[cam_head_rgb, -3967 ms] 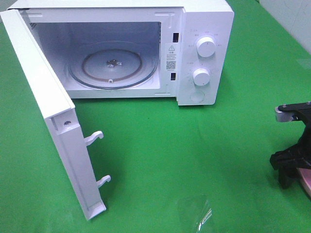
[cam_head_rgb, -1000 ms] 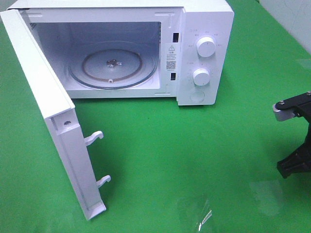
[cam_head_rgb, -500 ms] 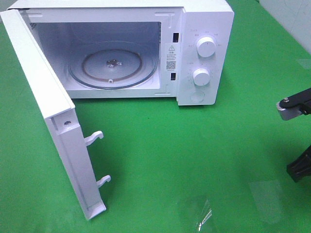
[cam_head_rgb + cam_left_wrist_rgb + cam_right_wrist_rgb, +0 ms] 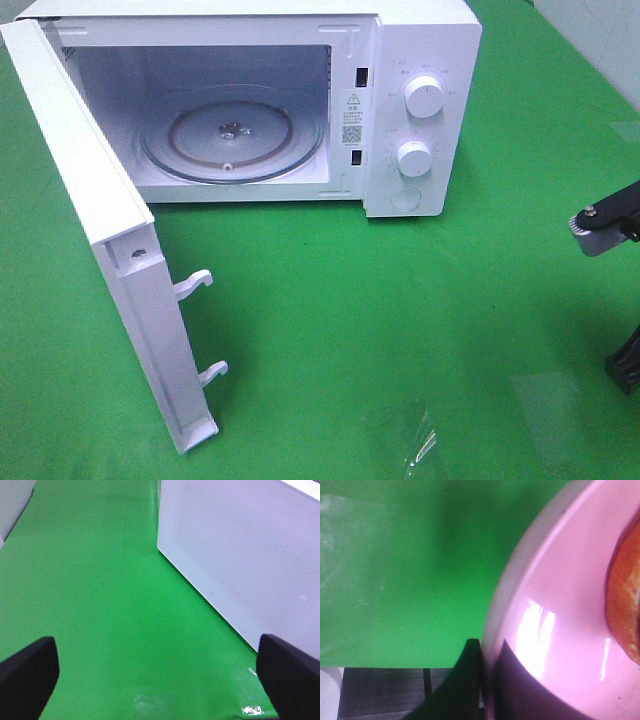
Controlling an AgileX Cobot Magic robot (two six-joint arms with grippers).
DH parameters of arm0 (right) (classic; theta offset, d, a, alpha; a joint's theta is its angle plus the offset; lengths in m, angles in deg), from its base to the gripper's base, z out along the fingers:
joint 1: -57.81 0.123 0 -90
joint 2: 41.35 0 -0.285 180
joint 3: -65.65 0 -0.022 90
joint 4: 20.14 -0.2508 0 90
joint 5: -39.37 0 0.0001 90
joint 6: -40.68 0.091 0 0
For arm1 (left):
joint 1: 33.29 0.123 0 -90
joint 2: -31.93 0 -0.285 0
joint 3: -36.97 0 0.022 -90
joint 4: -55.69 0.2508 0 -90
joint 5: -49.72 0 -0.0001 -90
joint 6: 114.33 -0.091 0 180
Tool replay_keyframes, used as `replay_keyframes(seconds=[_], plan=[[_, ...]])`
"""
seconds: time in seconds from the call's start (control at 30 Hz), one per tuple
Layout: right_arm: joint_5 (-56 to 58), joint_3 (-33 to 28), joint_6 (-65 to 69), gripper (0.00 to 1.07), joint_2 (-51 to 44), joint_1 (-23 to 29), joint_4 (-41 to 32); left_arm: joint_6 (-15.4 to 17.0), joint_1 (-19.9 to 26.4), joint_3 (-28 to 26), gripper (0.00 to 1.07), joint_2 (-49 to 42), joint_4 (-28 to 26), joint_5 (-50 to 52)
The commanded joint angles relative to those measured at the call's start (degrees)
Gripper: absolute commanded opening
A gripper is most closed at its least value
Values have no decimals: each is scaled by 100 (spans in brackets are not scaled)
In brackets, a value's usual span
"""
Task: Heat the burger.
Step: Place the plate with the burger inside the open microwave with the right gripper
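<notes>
Heating not begun. Microwave point(image 4: 420, 50) door point(image 4: 90, 200) open, turntable point(image 4: 232, 135) bare. Burger point(image 4: 625, 605) sits on pink plate point(image 4: 555, 580), outside the oven. Right tool point(image 4: 485, 680) clamped on plate rim; left tool point(image 4: 160, 675) spread wide, empty. Left to do: load, close door, set dial point(image 4: 413, 157).

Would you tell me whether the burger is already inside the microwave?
No, the microwave turntable is bare; the burger sits on the pink plate.
</notes>
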Motion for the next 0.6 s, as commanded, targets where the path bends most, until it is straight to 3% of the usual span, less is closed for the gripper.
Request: replay_keyframes(seconds=[0.03, 0.6], plan=[[304, -11, -138, 0, -57, 275, 298, 11, -23, 0, 101, -92, 11, 97], [625, -11, -195, 0, -57, 1507, 292, 11, -23, 0, 101, -92, 11, 97]])
